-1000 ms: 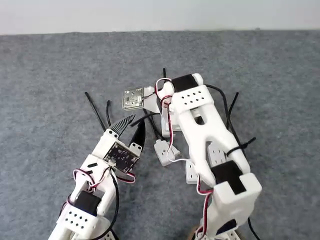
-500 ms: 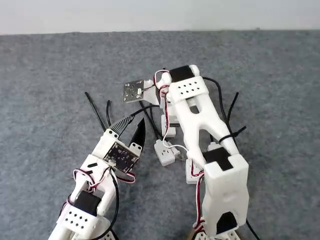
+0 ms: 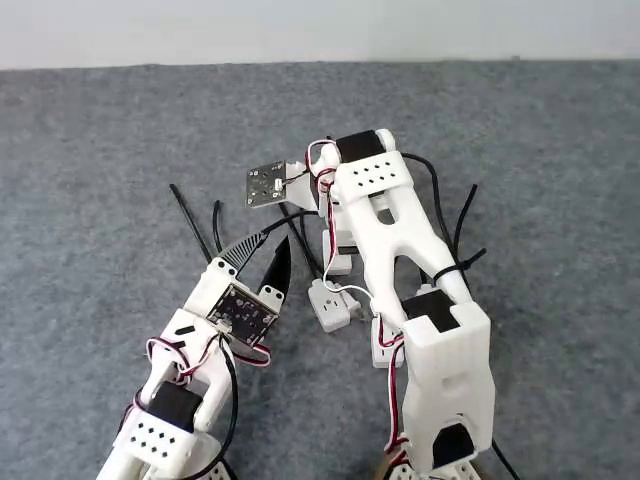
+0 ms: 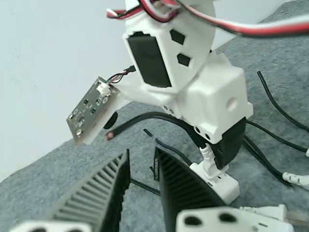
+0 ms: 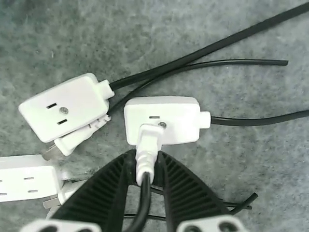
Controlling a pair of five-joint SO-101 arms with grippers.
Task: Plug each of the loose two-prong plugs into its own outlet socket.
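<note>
— So, where do we stand?
— Our left pincer [image 4: 141, 162] sits ajar and empty. Our right pincer [image 5: 145, 164] clamps the white plug [image 5: 147, 142], whose tip meets the outlet socket [image 5: 166, 118] just ahead.
— Handling?
— Light and rigid, we judge. We'd grip its flat sides, since the socket may skid on the carpet [image 5: 241, 183].

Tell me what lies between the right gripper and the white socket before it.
The white plug, clamped in the right gripper, touches the socket; the right wrist view shows this.
</note>
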